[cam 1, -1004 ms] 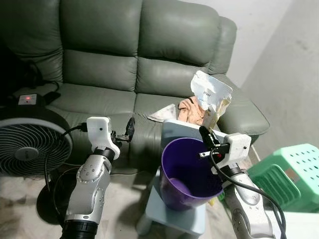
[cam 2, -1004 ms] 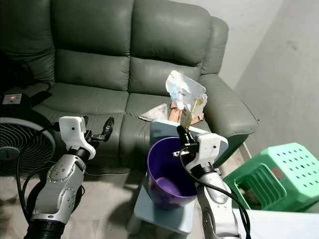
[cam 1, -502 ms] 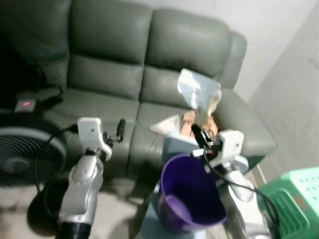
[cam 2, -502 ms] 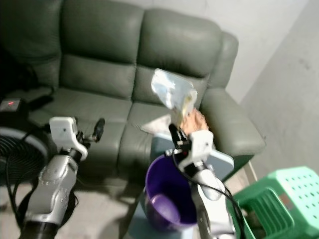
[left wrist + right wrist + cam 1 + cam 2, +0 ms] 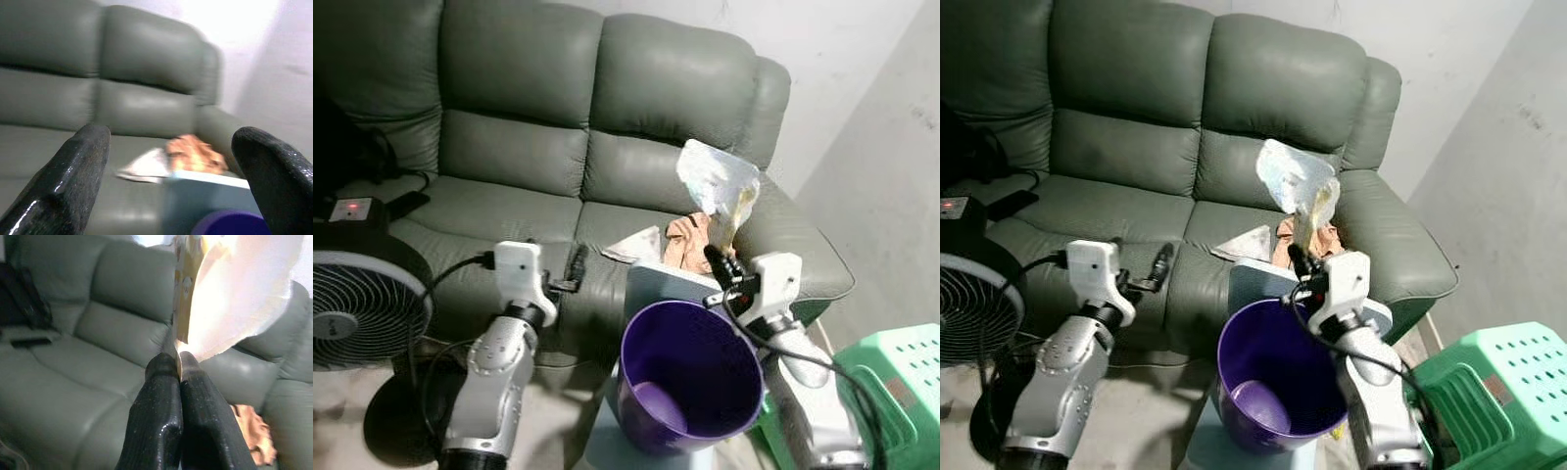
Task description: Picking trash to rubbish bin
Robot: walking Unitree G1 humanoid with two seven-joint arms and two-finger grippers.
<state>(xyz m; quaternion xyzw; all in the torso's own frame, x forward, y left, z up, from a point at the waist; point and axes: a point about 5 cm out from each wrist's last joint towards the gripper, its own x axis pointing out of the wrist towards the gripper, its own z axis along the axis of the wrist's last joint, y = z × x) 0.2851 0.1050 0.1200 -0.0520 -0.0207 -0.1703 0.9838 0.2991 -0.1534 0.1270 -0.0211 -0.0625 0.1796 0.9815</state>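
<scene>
My right gripper (image 5: pixel 716 260) is shut on a crinkled white and yellow snack bag (image 5: pixel 717 183), which stands up above the far rim of the purple rubbish bin (image 5: pixel 690 382). In the right wrist view the two black fingers (image 5: pixel 168 396) pinch the bag (image 5: pixel 230 293) at its lower edge. The bin stands on a pale blue stool (image 5: pixel 607 446) in front of the sofa and is empty. My left gripper (image 5: pixel 576 266) is open and holds nothing, raised left of the bin before the sofa seat. More trash, a white paper (image 5: pixel 631 246) and an orange wrapper (image 5: pixel 686 238), lies on the seat.
A grey-green leather sofa (image 5: pixel 558 147) spans the back. A black floor fan (image 5: pixel 362 304) stands at the left, with a small box showing a red light (image 5: pixel 352 209) behind it. A green plastic stool (image 5: pixel 896 392) is at the right by the white wall.
The camera has shifted and the earlier blur has cleared. My right gripper still holds the snack bag above the bin's far rim. The left gripper stays open.
</scene>
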